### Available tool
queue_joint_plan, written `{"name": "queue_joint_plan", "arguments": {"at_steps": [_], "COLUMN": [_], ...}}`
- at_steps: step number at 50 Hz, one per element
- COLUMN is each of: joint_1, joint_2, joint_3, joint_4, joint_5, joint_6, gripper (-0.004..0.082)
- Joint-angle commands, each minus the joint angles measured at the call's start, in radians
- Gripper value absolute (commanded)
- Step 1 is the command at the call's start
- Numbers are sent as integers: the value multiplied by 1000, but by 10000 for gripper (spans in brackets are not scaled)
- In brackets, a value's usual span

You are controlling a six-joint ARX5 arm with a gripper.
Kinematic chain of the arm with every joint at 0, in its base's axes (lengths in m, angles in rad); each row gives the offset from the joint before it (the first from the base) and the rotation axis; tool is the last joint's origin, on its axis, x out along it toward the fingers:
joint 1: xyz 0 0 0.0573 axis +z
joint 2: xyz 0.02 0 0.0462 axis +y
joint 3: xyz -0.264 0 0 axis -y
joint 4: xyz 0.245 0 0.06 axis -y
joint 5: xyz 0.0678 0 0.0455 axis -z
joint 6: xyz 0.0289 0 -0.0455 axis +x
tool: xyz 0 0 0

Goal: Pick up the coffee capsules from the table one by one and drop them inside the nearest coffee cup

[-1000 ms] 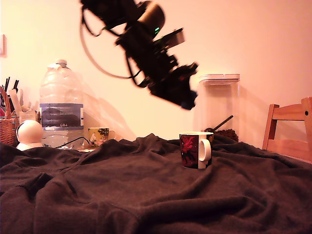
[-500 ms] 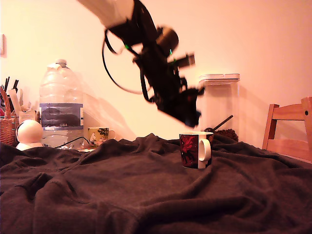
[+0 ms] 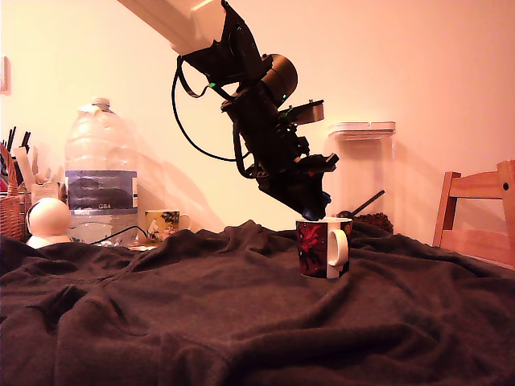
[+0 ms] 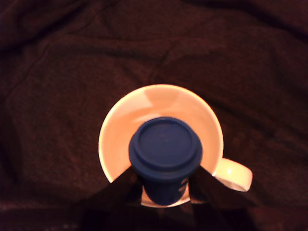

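One blue capsule point(image 4: 165, 163) clamped in end effector point(image 4: 163, 185), directly over coffee cup point(image 4: 161, 113) mouth, centre-right on the surface point(image 3: 201, 322). Release here; capsule looks well inside the rim.

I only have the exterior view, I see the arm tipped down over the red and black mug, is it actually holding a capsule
Observer: Yes. The wrist view shows a dark blue capsule clamped between the gripper fingers.
Operator: Is it lined up with the mug opening?
Observer: The capsule sits over the white inside of the coffee cup, within the rim as the wrist view shows it, towards the gripper's side rather than dead centre.
Operator: Anything already in the mug?
Observer: The part of the inside that shows looks bare; the capsule hides the rest.
Operator: Any other capsules on the cloth near it?
Observer: None show on the dark fabric of the table around the cup in the wrist view.
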Motion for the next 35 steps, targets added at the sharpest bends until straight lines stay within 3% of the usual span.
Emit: {"name": "queue_joint_plan", "arguments": {"at_steps": [1, 23, 26, 32, 35], "joint_1": [-3, -3, -3, -3, -3], "joint_2": [37, 37, 37, 37, 37], "joint_3": [15, 15, 15, 15, 15], "joint_4": [5, 2, 11, 40, 46], "joint_5": [-2, -2, -2, -3, -4], "joint_6": [10, 21, 23, 23, 23], "gripper": [198, 209, 294, 625, 684]}}
